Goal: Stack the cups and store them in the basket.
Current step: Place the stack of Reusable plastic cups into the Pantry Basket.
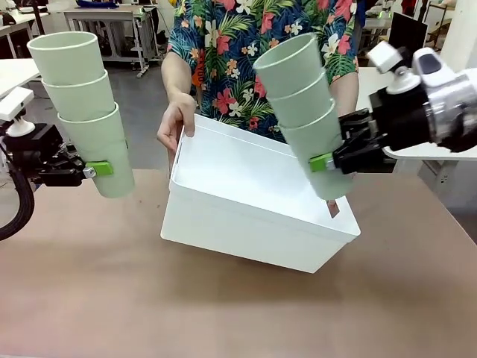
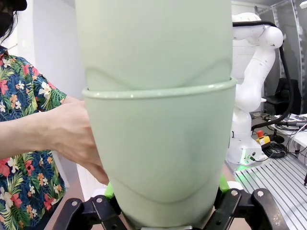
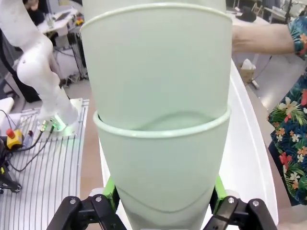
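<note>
Two stacks of three nested mint-green cups hang in the air. My left gripper (image 1: 95, 170) is shut on the bottom cup of the left stack (image 1: 86, 112), held upright at the far left above the table. In the left wrist view that stack (image 2: 158, 120) stands between my fingers. My right gripper (image 1: 328, 160) is shut on the lowest cup of the right stack (image 1: 302, 104), which tilts left over the right end of the white basket (image 1: 223, 224). The right wrist view shows this stack (image 3: 160, 120) in the jaws. A person's hand (image 1: 177, 123) holds the basket's far left rim and tips it.
The brown table (image 1: 112, 298) spreads in front of the basket. The person in a floral shirt (image 1: 246, 45) stands right behind the basket. The basket is lifted at its left, so its right corner sits close under the right stack.
</note>
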`<state>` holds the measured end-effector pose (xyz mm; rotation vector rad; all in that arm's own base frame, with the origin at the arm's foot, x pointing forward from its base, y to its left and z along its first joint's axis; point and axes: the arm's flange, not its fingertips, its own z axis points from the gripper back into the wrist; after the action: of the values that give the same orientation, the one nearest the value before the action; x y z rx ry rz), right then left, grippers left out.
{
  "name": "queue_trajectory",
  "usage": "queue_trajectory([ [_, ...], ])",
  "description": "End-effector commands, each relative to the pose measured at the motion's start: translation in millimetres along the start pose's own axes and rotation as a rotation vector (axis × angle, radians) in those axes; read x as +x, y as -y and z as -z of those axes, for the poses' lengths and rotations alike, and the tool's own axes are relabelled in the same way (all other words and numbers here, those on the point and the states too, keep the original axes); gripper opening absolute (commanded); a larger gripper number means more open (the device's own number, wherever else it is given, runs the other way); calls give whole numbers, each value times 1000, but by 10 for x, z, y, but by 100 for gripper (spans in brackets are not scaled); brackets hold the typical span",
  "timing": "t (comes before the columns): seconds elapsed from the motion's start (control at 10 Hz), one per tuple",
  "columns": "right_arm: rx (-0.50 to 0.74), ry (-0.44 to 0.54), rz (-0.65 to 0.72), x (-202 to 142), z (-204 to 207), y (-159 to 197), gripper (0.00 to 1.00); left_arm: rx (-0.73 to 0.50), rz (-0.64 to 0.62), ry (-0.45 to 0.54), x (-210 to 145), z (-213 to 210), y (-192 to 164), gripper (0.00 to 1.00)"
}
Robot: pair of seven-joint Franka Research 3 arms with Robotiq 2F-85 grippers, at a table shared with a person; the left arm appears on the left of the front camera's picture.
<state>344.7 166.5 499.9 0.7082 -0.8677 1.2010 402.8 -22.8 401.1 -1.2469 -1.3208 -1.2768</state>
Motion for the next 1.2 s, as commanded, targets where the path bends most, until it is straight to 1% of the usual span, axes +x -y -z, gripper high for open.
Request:
queue_trajectory([
  [0.0, -43, -68, 17, 27, 245, 0, 87, -1, 13, 6, 47, -4, 8, 84],
  [0.3, -76, -134, 16, 11, 558, 104, 87, -1, 13, 6, 47, -4, 8, 84],
  [0.7, -104, -263, 7, -92, 890, 174, 87, -1, 13, 6, 47, -4, 8, 84],
  [1.1, -138, -411, -21, -336, 1189, 106, 87, -1, 13, 6, 47, -4, 8, 84],
])
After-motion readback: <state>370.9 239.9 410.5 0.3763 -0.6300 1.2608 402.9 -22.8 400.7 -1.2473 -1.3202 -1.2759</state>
